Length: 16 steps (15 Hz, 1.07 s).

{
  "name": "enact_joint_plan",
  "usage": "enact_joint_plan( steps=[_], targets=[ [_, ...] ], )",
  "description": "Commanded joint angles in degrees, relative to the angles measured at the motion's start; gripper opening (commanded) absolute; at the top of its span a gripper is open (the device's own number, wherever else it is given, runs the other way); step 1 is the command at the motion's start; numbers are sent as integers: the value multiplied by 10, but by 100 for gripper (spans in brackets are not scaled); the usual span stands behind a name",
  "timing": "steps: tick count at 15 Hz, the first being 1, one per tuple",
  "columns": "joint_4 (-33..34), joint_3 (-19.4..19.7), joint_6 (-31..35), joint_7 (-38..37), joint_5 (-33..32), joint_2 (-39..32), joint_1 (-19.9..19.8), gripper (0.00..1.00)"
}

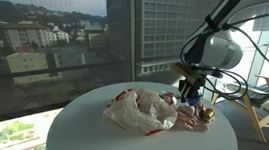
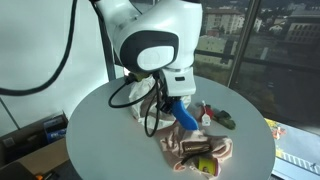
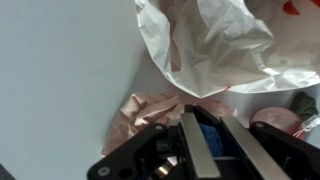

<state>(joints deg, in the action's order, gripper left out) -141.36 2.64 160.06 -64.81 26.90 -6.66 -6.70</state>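
the gripper [image 3: 205, 126] hangs over a pink cloth [image 3: 150, 108], fingers clenched on a blue item [image 2: 186, 118], just beside a white plastic bag [image 3: 210, 40] on the round table [image 3: 50, 80].

The white arm [image 2: 185, 25] is showing a black oval cap [image 2: 155, 50] above the desk [image 2: 100, 130], black cables [image 2: 128, 92] trailing. The black end effector [image 3: 208, 125] is showing grey fingers [image 3: 193, 150].

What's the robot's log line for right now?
gripper: shut on blue object | nearest: crumpled pink material | beside: white plastic bag | on: round white table
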Motion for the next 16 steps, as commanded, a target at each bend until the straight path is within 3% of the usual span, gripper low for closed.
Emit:
enact_joint_plan(
  steps=[1,4,6,10,12,16],
  targets=[
    [21,50,18,-94,-140,-35,30,25],
    [31,71,-4,-119,-207,-33,44,50],
    [36,56,-28,-93,-190,-16,41,64],
    [57,36,-195,-85,-178,40,43,95],
    [71,28,-288,-96,-202,60,48,100],
    [122,3,-467,-116,-233,94,54,100]
  ],
)
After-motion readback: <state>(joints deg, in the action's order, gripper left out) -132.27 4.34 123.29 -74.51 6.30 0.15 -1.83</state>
